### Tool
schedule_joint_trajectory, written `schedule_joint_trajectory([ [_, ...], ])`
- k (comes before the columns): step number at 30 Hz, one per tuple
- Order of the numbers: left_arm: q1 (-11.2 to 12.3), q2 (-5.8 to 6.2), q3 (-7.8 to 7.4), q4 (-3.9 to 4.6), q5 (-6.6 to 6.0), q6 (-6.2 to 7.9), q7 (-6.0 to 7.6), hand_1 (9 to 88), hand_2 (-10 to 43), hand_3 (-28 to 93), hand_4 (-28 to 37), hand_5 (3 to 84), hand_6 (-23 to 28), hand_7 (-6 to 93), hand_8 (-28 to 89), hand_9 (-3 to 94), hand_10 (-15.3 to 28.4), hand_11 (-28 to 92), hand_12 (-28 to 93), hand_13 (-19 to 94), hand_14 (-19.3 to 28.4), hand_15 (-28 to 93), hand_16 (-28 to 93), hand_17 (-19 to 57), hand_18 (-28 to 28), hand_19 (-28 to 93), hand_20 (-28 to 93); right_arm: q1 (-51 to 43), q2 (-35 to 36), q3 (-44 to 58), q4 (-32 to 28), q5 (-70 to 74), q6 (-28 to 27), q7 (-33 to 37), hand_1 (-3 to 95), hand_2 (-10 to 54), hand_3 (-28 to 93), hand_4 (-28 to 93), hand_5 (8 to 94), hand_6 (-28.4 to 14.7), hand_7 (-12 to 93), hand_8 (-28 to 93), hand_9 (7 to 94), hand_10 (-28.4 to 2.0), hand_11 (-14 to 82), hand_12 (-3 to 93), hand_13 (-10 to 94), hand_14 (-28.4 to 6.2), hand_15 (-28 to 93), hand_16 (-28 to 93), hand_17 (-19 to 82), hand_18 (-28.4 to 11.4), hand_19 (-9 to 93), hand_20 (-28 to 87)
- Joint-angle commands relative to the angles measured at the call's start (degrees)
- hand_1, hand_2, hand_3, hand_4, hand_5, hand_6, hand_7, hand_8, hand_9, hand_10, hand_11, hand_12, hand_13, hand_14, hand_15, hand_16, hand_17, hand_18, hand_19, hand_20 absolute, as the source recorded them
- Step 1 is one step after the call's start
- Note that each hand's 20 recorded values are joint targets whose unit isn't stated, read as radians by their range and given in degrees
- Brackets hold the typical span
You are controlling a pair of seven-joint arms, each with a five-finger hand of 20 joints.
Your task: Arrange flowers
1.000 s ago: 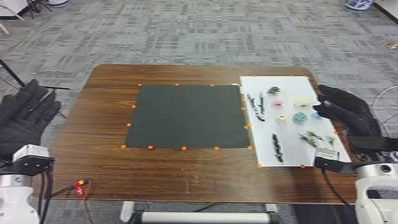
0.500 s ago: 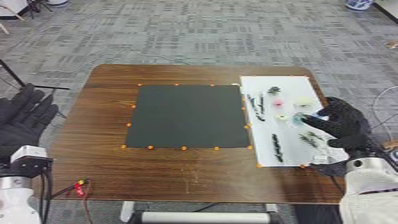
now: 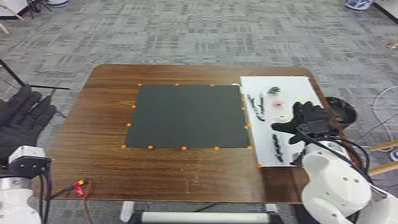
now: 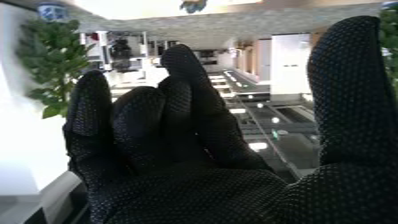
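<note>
In the head view the right hand (image 3: 306, 122) is over the white sheet (image 3: 266, 82), covering several flower pieces on its right side. The same right hand (image 4: 191, 192) is partly closed in the right wrist view, nothing in its grasp. A dark flower (image 3: 274, 90), a pink flower (image 3: 277, 102) and a pale yellow flower (image 3: 282, 118) lie on the sheet. Dark stems (image 3: 257, 107) lie along its left part, another dark stem (image 3: 276, 148) nearer the robot. The black square mat (image 3: 188, 117) bears no flowers. The left hand (image 3: 25, 117) is open beside the table's left edge.
Orange dots edge the mat and sheet on the brown table (image 3: 169, 175). A dark round bin (image 3: 342, 112) stands just off the table's right edge. A small red item with a cable (image 3: 79, 189) sits at the near left corner.
The right hand has come down and turned at the sheet's right side, its arm swinging in with it. The left hand has barely moved.
</note>
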Motion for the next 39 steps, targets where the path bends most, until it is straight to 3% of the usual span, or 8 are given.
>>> schedule_joint_trajectory([
  [1,1.0,0.09,0.20,-0.36,-0.10,0.45,0.53,29.2,9.2,72,-28.3,42.0,11.1,7.9,-7,32.1,17.2,19,11,25,16.7,29,-2,-6.6,16.8,37,12,4.8,0.6,-2.3,1.3,3.1,-6.5,4.2,28.1,-9.5,61,-23,48.2,-14.7,49,-13,41.0,-28.0,66.0,70.3,42,-28.4,79,62,22,-28.4,75,50],
  [16,0.8,0.82,0.88,-0.01,-0.06,0.08,0.10,29.1,9.0,72,-28.3,41.9,11.1,7.9,-7,32.2,17.3,19,11,24,16.7,29,-2,-6.9,16.8,37,12,6.9,-2.0,-7.1,4.2,6.0,-12.0,4.7,31.1,-9.5,59,-20,56.7,-12.1,54,-13,49.2,-26.1,64.4,68.9,47,-28.1,79,62,26,-28.4,76,52],
  [22,0.6,0.51,0.95,0.00,0.61,-0.24,-0.57,29.2,9.1,72,-28.3,42.0,11.2,7.8,-7,32.1,17.3,19,11,24,16.7,29,-2,-7.0,16.7,37,12,6.5,-3.0,-8.3,4.8,7.0,-13.1,5.4,31.3,-9.5,59,-20,57.5,-12.0,50,-13,49.1,-26.2,63.6,69.2,47,-28.3,78,62,26,-28.4,76,52],
  [25,0.4,0.39,0.94,0.20,1.12,-0.70,-0.94,29.3,9.2,72,-28.3,41.9,11.2,7.8,-7,32.1,17.2,19,11,24,16.7,29,-2,-7.0,16.7,37,12,5.9,-2.7,-9.0,5.4,5.6,-12.3,4.6,31.8,-9.5,59,-20,59.3,-12.2,43,-12,49.0,-26.3,63.1,68.6,47,-28.4,78,62,26,-28.4,76,52],
  [30,0.2,0.22,1.20,0.23,1.00,-0.38,-1.04,29.4,9.3,72,-28.3,41.6,11.0,7.8,-7,31.7,17.1,19,11,24,16.6,29,-2,-7.0,16.7,36,11,6.9,-3.1,-10.1,6.7,5.8,-12.9,4.9,33.2,-9.5,60,-21,61.5,-12.7,33,-9,48.8,-26.5,62.2,67.3,47,-28.4,78,61,26,-28.4,75,51],
  [39,1.0,0.16,0.97,-0.09,0.57,-0.26,-0.29,29.4,9.4,71,-28.3,41.5,11.0,7.7,-7,31.7,17.3,19,11,24,16.7,29,-2,-7.0,16.6,36,11,5.8,-4.0,-8.2,7.4,9.3,-13.6,4.8,39.8,-9.5,63,-21,62.5,-12.3,29,-7,49.5,-26.2,61.8,65.4,47,-28.0,77,60,26,-28.4,75,50],
])
